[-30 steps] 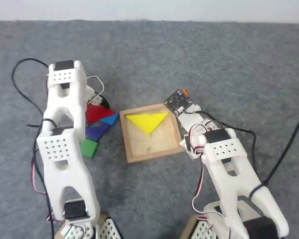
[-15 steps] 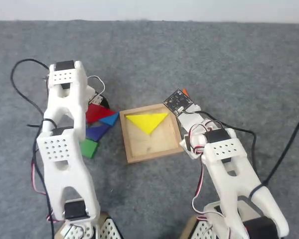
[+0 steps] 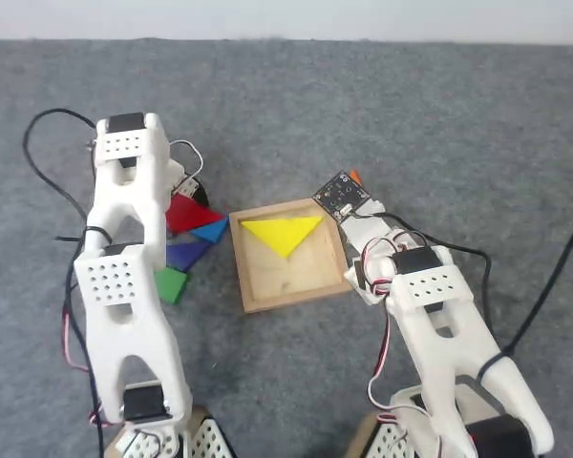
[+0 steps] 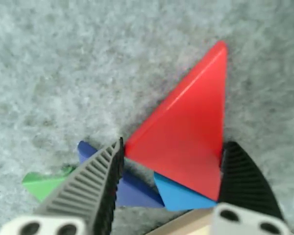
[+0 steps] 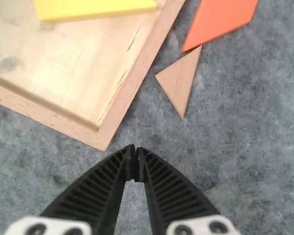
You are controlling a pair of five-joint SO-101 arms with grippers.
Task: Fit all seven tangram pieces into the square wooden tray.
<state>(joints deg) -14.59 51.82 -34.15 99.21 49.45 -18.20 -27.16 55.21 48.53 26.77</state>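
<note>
The square wooden tray (image 3: 253, 287) lies mid-table with a yellow triangle (image 3: 281, 233) inside it near its far side. To its left lie a red triangle (image 3: 186, 217), a blue triangle (image 3: 211, 228), a dark blue piece (image 3: 185, 253) and a green piece (image 3: 171, 284). My left gripper (image 4: 169, 169) is open, its fingers on either side of the red triangle (image 4: 188, 134). My right gripper (image 5: 135, 159) is shut and empty, just off the tray's corner (image 5: 100, 139), near a brown triangle (image 5: 180, 83) and an orange piece (image 5: 220, 19).
Grey carpet covers the table. Black cables (image 3: 43, 181) trail left of the left arm and another (image 3: 554, 277) runs at the right edge. The carpet beyond the tray is open.
The left arm has shifted very slightly; the pieces and the right arm stay where they were.
</note>
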